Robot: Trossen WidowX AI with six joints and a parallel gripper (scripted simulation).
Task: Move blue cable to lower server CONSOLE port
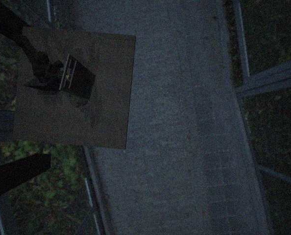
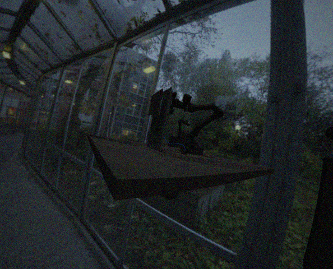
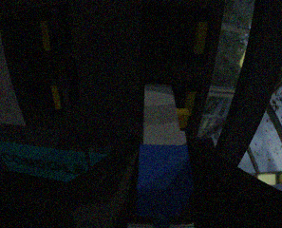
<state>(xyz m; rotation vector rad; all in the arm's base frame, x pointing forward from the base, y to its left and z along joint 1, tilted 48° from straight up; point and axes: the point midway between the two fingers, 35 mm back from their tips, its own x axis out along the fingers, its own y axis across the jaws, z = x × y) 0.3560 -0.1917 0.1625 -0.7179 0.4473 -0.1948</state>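
Observation:
My gripper [image 3: 161, 144] [image 1: 59, 66] [image 2: 174, 103] is shut on the blue-booted plug [image 3: 163, 166], at the front of the dark server unit [image 1: 82, 79] [image 2: 157, 115]. In the wrist view the plug's pale grey body shows ahead of the blue boot, beside a small yellow part. Whether its front end still sits in the port is too dark to tell. The blue cable [image 2: 176, 143] shows low beside the arm's base in the exterior view. The port labels and the lower CONSOLE port cannot be made out.
The brown table [image 1: 105, 121] [image 2: 161, 169] carries the servers and the arm [image 1: 26, 46] [image 2: 203, 127]. A teal strip [image 3: 46, 162] crosses the lower left of the wrist view. Yellow marks [image 3: 46, 35] [image 3: 200, 37] show on the dark server front.

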